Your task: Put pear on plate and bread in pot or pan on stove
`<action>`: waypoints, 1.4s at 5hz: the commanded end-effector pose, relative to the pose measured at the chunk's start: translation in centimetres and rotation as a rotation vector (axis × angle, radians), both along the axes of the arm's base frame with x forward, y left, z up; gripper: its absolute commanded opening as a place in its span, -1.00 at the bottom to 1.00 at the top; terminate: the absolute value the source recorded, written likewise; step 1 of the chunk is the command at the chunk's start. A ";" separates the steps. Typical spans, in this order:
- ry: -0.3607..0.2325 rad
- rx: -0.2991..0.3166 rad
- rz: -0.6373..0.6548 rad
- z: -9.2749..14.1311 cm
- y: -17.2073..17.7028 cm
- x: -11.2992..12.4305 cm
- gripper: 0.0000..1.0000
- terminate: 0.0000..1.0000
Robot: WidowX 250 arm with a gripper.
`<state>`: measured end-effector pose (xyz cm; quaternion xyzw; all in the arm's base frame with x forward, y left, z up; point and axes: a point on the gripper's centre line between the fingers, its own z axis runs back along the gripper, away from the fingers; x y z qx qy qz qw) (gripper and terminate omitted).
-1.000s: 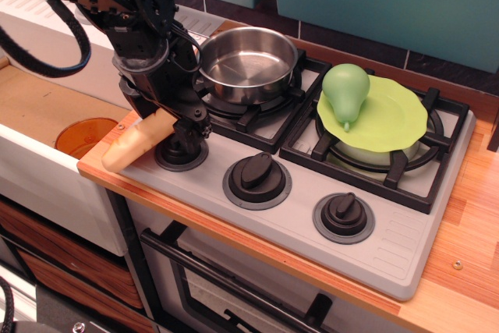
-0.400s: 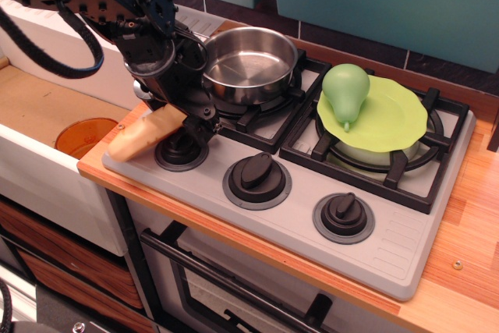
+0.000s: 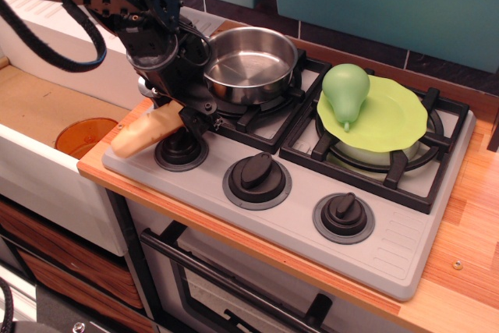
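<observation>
The light-green pear (image 3: 345,91) lies on the lime-green plate (image 3: 390,118), which rests on the right burner of the grey stove (image 3: 390,247). The shiny steel pan (image 3: 249,64) sits empty on the left burner. My black gripper (image 3: 181,112) is shut on the upper end of the yellow-orange bread (image 3: 144,130) and holds it tilted, low end toward the left, just above the stove's front left corner. The gripper is right beside the pan's left side. The pan's handle is hidden behind the arm.
Three black knobs (image 3: 256,179) line the stove front; the left one is partly under the gripper. An orange cup (image 3: 84,136) sits in the sink at the left. A wooden counter (image 3: 468,216) runs to the right. Teal panels stand behind.
The gripper has lifted the bread and moved it slightly up and to the right, toward the pan. Pear, plate and pan have not moved.
</observation>
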<state>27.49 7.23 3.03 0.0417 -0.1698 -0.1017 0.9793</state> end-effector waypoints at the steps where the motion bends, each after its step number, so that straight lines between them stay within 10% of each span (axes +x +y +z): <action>1: 0.052 0.029 0.007 3.6 -0.5 -0.2 -1.00 -1.00; 4: 0.097 0.076 0.008 8.8 -0.8 0.4 -1.00 -1.00; 7: 0.079 0.077 -0.036 9.3 -1.1 6.7 -1.00 -1.00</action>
